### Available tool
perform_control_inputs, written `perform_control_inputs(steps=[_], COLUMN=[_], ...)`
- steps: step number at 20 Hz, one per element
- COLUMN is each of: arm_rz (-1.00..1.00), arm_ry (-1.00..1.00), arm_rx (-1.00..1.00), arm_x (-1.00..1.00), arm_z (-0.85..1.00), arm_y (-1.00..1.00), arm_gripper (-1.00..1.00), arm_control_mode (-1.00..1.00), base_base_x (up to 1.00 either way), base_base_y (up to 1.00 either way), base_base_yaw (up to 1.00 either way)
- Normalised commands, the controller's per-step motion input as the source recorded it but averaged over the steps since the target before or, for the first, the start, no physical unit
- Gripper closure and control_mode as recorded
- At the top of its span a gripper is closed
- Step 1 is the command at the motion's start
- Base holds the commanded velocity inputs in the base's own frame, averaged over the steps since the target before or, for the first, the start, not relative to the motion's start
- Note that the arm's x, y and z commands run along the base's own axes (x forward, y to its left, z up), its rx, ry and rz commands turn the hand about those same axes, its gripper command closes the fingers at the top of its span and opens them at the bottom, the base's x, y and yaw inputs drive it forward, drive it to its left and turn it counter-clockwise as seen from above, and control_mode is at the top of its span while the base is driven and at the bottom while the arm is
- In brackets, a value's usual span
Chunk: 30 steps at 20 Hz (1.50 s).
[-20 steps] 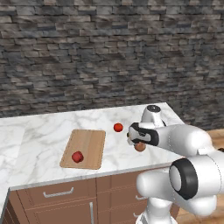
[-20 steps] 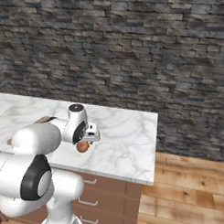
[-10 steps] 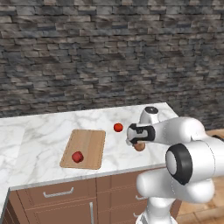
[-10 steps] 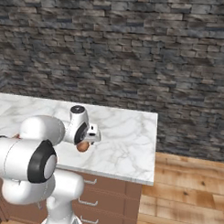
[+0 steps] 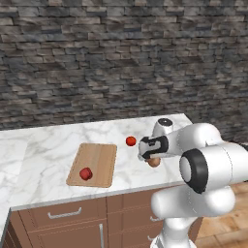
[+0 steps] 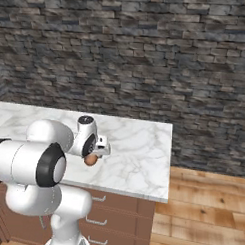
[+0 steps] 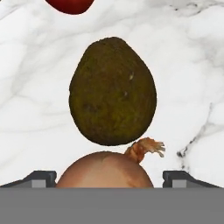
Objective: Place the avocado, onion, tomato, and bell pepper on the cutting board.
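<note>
Wooden cutting board lies flat on the marble desk and serves as the reference for all positions below. Bell pepper, the darker lumpy red item, sits on the board near its front edge, so that part of the task reads as done. Tomato, the brighter red ball, rests on the desk just off the board's far right corner, not on it.

Onion lies on the desk well to the right of the board, beyond the tomato. In the hand view it sits squarely between the two dark fingertips of the tool, one tip either side, with the left tip right against the skin. The tool's jaws are closed on the onion, which has shifted along with the tool. The tool already has hold of the onion and is starting to move it.

Avocado lies on the desk just beyond the onion, apparently touching or nearly touching its dry stem tuft. Judgement: moving the onion could nudge the avocado.
</note>
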Motion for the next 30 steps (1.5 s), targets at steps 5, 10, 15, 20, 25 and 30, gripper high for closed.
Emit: perform_control_inputs(steps=[5,10,15,20,25,30], arm_rz=[-0.05,-0.01,0.00,0.00,0.00,0.01], arm_ry=[0.00,-0.02,-0.08,-0.02,0.00,0.00], arm_rx=[0.00,0.00,0.00,0.00,0.00,0.00], arm_x=[-0.05,-0.16,-0.26,-0.05,0.00,0.00], arm_z=[-0.20,0.06,0.60,0.71,0.68,0.44], arm_y=[0.00,0.00,0.07,0.40,0.51,0.47], arm_gripper=[1.00,1.00,1.00,1.00,1.00,1.00], arm_control_mode=[-1.00,-1.00,-1.00,-1.00,-1.00,-1.00], base_base_x=[0.00,0.00,0.00,0.00,0.00,0.00], base_base_y=[0.00,0.00,0.00,0.00,0.00,0.00], base_base_yaw=[0.00,0.00,0.00,0.00,0.00,0.00])
